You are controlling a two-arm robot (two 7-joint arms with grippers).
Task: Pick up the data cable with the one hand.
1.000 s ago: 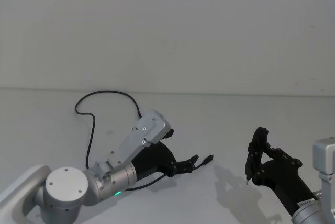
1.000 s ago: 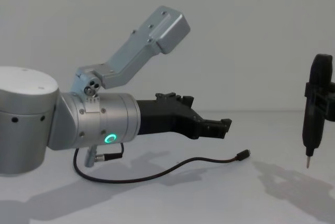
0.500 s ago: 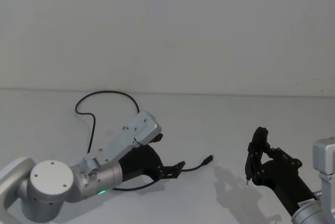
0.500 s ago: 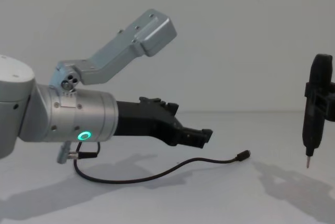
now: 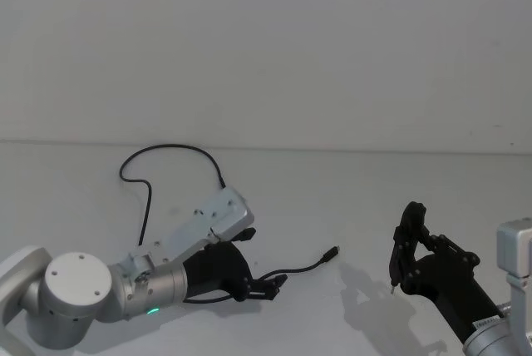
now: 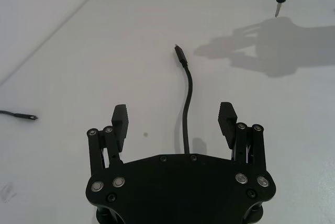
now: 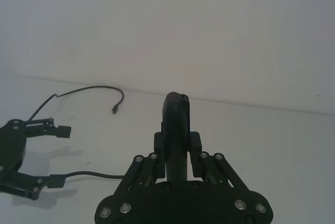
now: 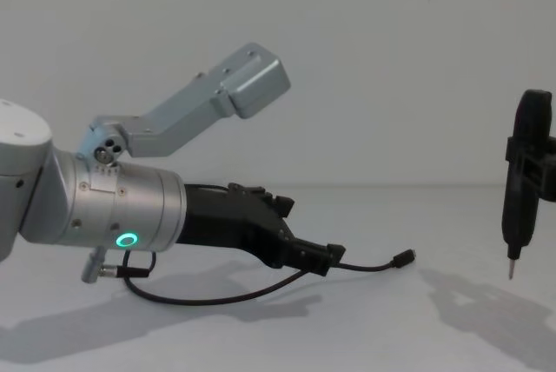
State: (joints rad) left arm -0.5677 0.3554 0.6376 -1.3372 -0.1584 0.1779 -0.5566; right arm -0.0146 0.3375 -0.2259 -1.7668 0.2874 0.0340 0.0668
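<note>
On your left, the left gripper [image 5: 266, 283] reaches to the right and slopes down from its thick silver arm [image 8: 104, 207], with the green ring [image 8: 128, 239] lit near the wrist. The tips sit low over the white table [image 5: 332, 198]; you cannot tell whether they touch it. Its fingers [image 6: 119, 119] are spread wide and have hold of nothing.

The cable [image 5: 303, 267] lies flat on the table and passes straight through the gap between those fingers, touching neither. From there it runs right to one plug [image 5: 332, 252], which lies just beyond the fingertips. Going the other way, it disappears under the arm and comes out on the far left. There it curls round in a loop, and the end comes back to just behind the grey bracket [image 5: 212, 219] on the wrist.

On your right, the right gripper [image 8: 512, 215] hangs above the table with a tool's slim tip pointing down, apart from the cable. Its fingers [image 7: 175, 124] are pressed together around the black tool.
</note>
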